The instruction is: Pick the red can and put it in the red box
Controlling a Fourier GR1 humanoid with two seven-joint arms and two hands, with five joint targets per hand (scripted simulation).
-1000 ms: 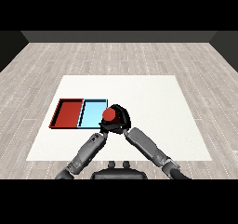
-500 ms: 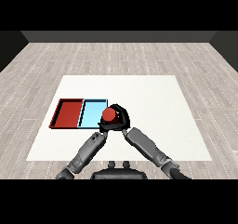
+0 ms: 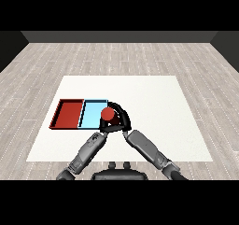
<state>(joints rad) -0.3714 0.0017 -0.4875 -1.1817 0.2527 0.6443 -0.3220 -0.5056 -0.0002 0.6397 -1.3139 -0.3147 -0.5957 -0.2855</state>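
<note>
The red can is upright at the right edge of the light blue tray, seemingly over its rim. My right hand is curled round the can from the right and behind. The red tray lies to the left of the blue one, and nothing is in it. My left hand sits low just in front of the can, below the blue tray's near right corner; the can and the right hand partly hide it.
The two trays lie side by side on the left half of the white table. Both forearms meet near the table's front middle. Bare table surface stretches to the right and behind the trays.
The right hand with the red can has edged slightly to the left, toward the trays. The left hand has hardly moved.
</note>
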